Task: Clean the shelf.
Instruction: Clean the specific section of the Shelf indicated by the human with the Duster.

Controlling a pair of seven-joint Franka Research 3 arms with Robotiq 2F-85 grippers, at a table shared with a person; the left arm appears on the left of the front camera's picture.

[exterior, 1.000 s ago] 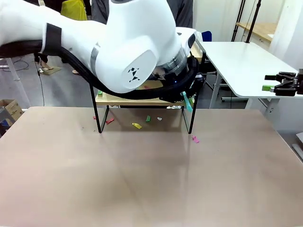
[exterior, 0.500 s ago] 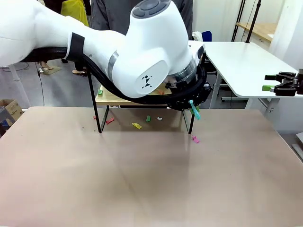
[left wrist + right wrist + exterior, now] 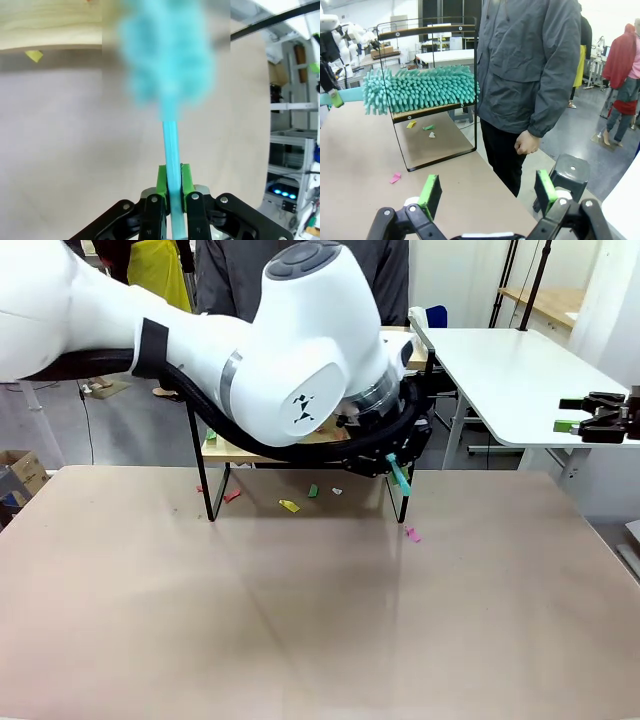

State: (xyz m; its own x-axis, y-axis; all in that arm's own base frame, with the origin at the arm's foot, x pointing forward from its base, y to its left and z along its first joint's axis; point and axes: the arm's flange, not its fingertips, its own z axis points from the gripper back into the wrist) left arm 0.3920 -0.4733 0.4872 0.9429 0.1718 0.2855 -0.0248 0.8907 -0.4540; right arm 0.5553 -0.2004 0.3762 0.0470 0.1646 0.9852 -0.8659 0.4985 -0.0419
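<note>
The shelf (image 3: 228,450) stands at the table's far edge, mostly hidden behind my left arm; its lower wooden board (image 3: 434,110) and black frame show in the right wrist view. My left gripper (image 3: 171,176) is shut on the teal handle of a duster (image 3: 171,145). The duster's fluffy teal head (image 3: 420,90) lies along the lower board. Its handle (image 3: 400,477) pokes out by the shelf's right leg. My right gripper (image 3: 487,192) hangs open and holds nothing, off the table's right side (image 3: 598,418).
Small paper scraps lie on the table under the shelf: yellow (image 3: 289,506), green (image 3: 313,491), red (image 3: 232,496), and a pink one (image 3: 412,534) just in front. A person in a grey jacket (image 3: 530,65) stands behind the shelf. A white table (image 3: 510,365) is at the right.
My left arm moved a little right and down along the shelf with the duster, then came back a little to the left. The right gripper has not moved.
</note>
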